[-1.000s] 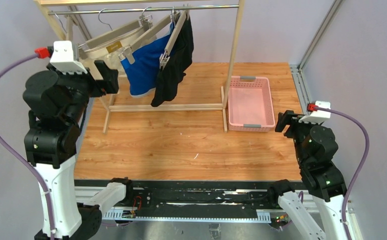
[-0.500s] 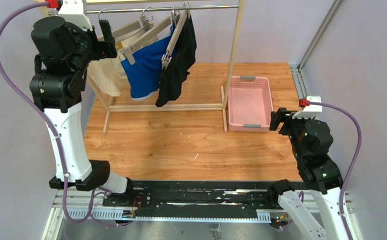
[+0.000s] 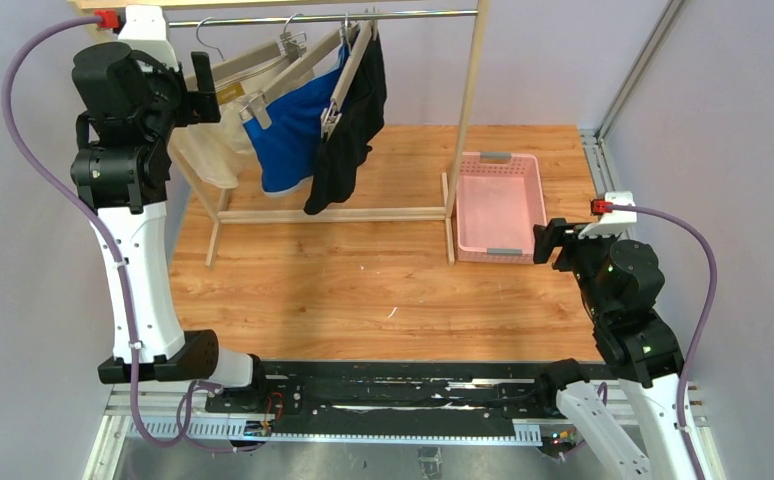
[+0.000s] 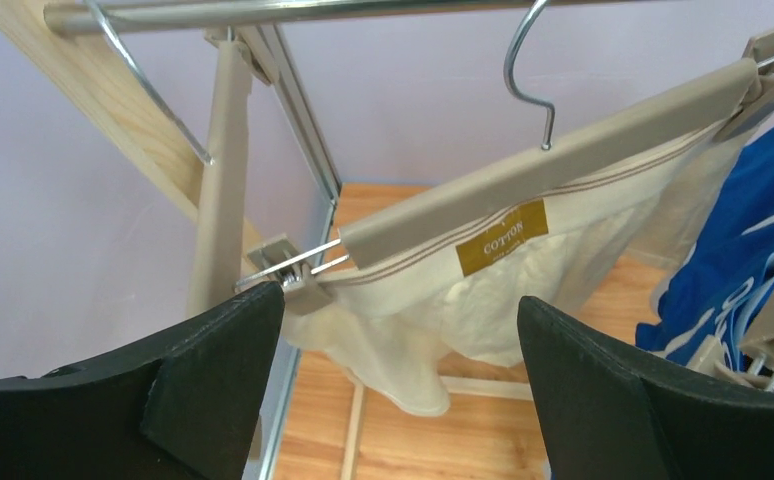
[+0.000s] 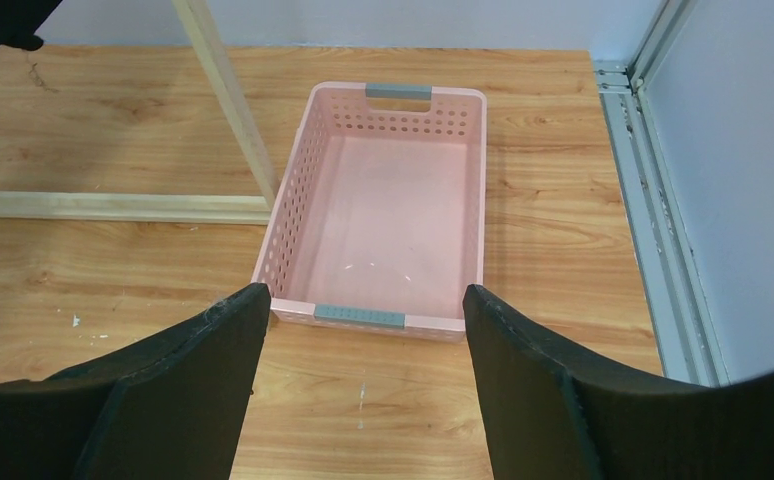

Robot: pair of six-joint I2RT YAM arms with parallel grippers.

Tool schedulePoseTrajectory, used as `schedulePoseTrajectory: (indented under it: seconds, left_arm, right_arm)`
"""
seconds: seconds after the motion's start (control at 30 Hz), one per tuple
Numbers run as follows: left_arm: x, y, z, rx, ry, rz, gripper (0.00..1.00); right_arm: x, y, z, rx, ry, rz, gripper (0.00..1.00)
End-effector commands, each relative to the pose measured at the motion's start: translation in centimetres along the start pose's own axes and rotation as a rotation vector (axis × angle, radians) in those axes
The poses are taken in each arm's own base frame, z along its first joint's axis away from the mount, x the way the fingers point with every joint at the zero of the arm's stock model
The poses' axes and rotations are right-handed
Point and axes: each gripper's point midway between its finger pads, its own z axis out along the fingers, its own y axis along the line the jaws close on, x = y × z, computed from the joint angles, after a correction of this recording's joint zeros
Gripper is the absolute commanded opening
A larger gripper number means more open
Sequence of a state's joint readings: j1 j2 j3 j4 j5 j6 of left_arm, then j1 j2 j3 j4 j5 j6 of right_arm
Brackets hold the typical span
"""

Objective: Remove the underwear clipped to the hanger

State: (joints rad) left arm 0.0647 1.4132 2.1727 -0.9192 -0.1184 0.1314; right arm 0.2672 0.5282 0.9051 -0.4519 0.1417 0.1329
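Three pieces of underwear hang from clip hangers on the rail [image 3: 403, 15]: cream [image 3: 213, 150], blue [image 3: 288, 140] and black [image 3: 348, 130]. My left gripper [image 3: 206, 85] is raised beside the left end of the cream pair's hanger [image 3: 253, 60] and stands open, holding nothing. In the left wrist view the cream underwear [image 4: 483, 300] with its gold label hangs from the beige hanger [image 4: 563, 160]. The hanger's left clip [image 4: 288, 275] sits just off my left fingertip, between the open left gripper [image 4: 401, 310] jaws. My right gripper [image 3: 546, 240] hovers open and empty near the basket.
A pink perforated basket [image 3: 500, 157] sits on the wooden table right of the rack's upright post [image 3: 471, 110]. The right wrist view has the basket [image 5: 398, 92] straight ahead of my right gripper [image 5: 363, 300]. Purple walls and an aluminium frame close the cell.
My left arm has moved level at rail height next to the cream underwear's hanger. The right gripper has drifted slightly left toward the basket.
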Motion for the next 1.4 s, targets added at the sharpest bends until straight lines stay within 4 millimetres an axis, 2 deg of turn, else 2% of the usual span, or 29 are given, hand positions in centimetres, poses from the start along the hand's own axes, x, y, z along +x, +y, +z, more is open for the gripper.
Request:
schedulePoseTrajectory:
  seconds: [0.0, 0.17, 0.47, 0.67, 0.87, 1.1, 1.23, 1.33, 1.37]
  left_arm:
    - [-3.5, 0.5, 0.0, 0.000, -0.146, 0.044, 0.98]
    - [-3.9, 0.0, 1.5, 0.033, -0.172, 0.059, 0.98]
    - [-1.2, -0.5, 4.8, 0.077, -0.078, 0.087, 0.98]
    - [-0.2, -1.1, 6.2, 0.113, -0.048, 0.075, 0.98]
    - [0.4, -2.7, 5.5, 0.199, -0.036, 0.018, 1.00]
    - [0.8, -4.8, 4.2, 0.303, -0.018, -0.064, 0.93]
    - [0.8, -5.1, 3.2, 0.318, -0.034, -0.087, 0.84]
    - [0.7, -5.0, 2.4, 0.309, -0.054, -0.093, 0.71]
    - [0.6, -4.9, 2.0, 0.302, -0.066, -0.101, 0.71]
  right_arm:
    - [-0.3, 0.2, 0.1, -0.019, -0.021, -0.010, 0.73]
    - [-0.1, 0.5, 0.3, -0.034, -0.015, -0.008, 0.73]
    - [0.1, 0.8, 0.5, -0.049, -0.009, -0.010, 0.72]
    - [0.2, 1.1, 0.7, -0.060, -0.009, -0.010, 0.72]
    - [0.5, 1.3, 1.0, -0.071, -0.003, -0.007, 0.71]
    - [0.6, 1.6, 1.1, -0.085, 0.001, -0.007, 0.71]
    - [0.5, 1.5, 0.9, -0.082, -0.009, -0.007, 0.71]
    - [0.5, 1.6, 0.9, -0.087, -0.011, -0.006, 0.71]
    - [0.6, 1.6, 0.9, -0.089, -0.009, -0.006, 0.71]
